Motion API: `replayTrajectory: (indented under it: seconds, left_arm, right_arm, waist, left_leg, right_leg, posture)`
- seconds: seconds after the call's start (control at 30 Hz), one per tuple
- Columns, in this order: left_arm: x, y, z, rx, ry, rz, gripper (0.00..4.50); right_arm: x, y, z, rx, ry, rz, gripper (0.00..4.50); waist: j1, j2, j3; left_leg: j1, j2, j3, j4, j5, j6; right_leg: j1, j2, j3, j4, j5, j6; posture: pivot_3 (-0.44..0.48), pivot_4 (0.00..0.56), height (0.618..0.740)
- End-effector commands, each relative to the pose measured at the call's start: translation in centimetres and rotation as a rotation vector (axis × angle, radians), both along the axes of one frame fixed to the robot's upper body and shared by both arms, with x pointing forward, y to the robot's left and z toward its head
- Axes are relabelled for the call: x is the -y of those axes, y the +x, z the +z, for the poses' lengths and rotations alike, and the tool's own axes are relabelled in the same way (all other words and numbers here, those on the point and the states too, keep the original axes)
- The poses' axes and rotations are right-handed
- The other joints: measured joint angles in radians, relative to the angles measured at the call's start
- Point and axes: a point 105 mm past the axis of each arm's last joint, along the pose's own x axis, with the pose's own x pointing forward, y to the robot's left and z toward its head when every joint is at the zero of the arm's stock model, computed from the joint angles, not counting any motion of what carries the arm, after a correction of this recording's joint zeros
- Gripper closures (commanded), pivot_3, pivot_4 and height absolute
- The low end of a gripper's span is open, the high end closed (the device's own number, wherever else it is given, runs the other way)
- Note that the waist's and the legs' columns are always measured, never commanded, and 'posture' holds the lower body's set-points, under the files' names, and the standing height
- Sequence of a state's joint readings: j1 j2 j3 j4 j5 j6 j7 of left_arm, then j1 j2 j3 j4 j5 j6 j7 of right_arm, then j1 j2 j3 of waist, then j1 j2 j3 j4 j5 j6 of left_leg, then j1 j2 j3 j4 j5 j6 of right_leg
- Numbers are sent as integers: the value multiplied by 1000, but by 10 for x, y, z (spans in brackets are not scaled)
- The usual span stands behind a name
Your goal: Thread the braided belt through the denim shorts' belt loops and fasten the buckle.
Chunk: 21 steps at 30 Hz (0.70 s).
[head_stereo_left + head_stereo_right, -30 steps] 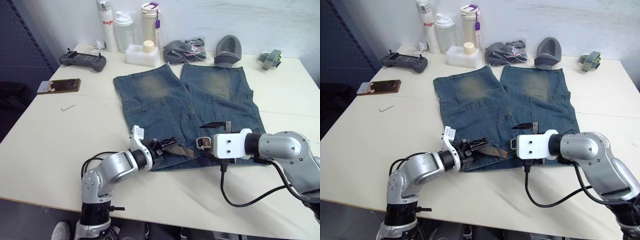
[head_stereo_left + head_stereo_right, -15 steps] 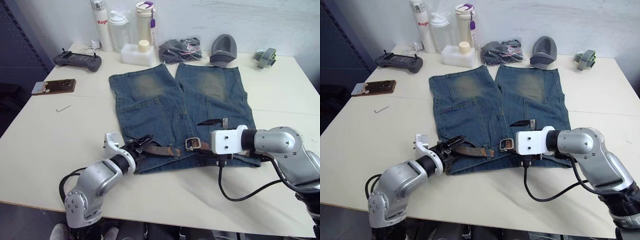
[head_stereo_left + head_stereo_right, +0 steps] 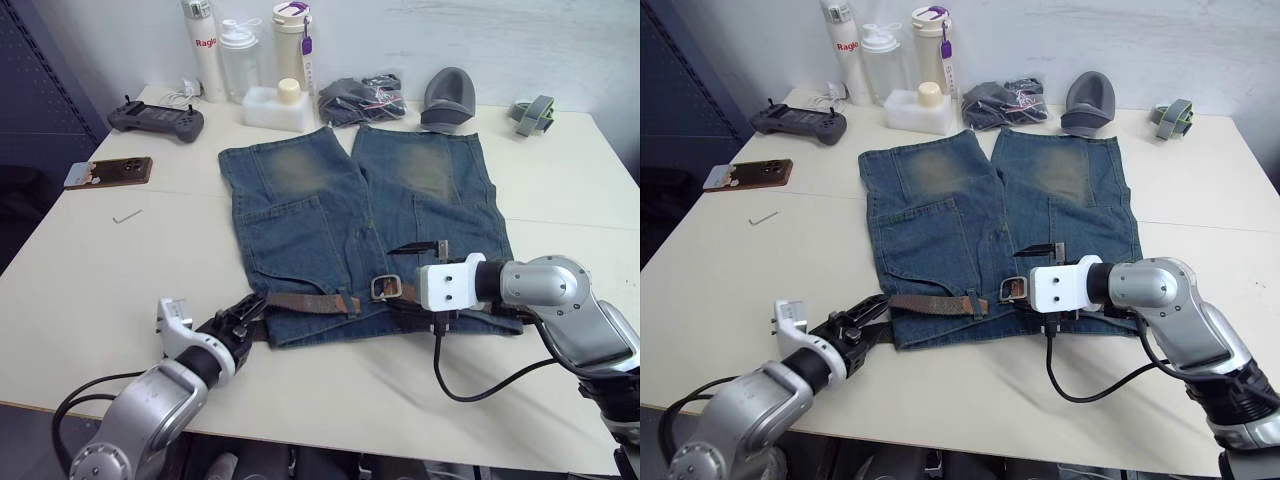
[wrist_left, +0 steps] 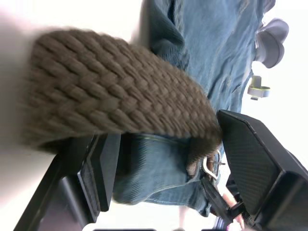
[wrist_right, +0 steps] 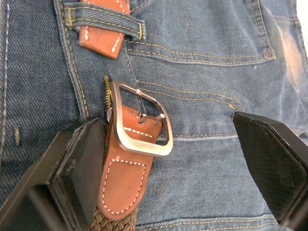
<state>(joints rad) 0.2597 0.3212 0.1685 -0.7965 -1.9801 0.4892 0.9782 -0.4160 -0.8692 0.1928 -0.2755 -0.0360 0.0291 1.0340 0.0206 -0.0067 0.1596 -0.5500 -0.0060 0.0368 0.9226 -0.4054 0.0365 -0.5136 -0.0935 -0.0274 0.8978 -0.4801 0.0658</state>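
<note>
While left fingers (image 4: pixel 103 168) stand part open around braided belt (image 4: pixel 115 101)

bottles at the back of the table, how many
4, three in a row at the table's far left edge: a white bottle marked in red, a clear bottle in the middle, and a cream bottle with a purple strap, with a squat white bottle in front. None looks hidden.

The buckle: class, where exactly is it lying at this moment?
In the left eye view the buckle lies on the denim shorts at the waistband's middle, just beside the open right gripper, towards the robot's left.
</note>
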Motion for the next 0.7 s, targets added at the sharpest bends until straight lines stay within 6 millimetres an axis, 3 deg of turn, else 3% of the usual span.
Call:
replayTrajectory:
  seconds: [0.03,0.07,0.13,0.27,0.5,0.7]
  left_arm:
    - [-10,-1,-12,-15,16,5,1520]
    - [-10,-1,-13,-7,11,-4,1727]
    - [-7,5,-14,11,-6,-33,2549]
    - [6,17,-15,18,-40,-85,4489]
    - [31,25,-3,43,-94,-148,4489]
    - [40,26,13,78,-123,-142,4489]
  right_arm:
    - [-9,0,14,29,10,33,0]
    - [-10,0,17,32,11,35,0]
    - [-10,2,25,41,9,35,0]
    - [-8,3,38,52,1,25,0]
    - [3,2,52,49,-20,-14,0]
    - [13,1,61,23,-24,-42,0]
  waist:
    - [0,1,1]
    - [0,3,2]
    - [2,6,5]
    - [7,6,8]
    - [14,7,9]
    - [9,7,9]
  left_leg:
    - [0,0,0,0,0,1]
    - [0,0,0,0,-1,1]
    - [-1,0,0,0,-1,2]
    - [-2,0,0,1,-2,4]
    - [-6,-1,-1,1,-2,6]
    - [-9,-1,-1,0,-2,6]
  right_leg:
    - [0,0,0,0,0,0]
    - [0,0,0,0,0,0]
    - [0,0,0,0,0,0]
    - [-1,0,-1,-1,1,2]
    - [0,-1,-1,-7,8,15]
    - [-1,-1,-1,-12,12,22]
  posture:
    - [0,150,656]
    - [0,150,656]
    - [0,150,656]
    - [0,150,656]
    - [0,150,656]
    - [0,150,656]
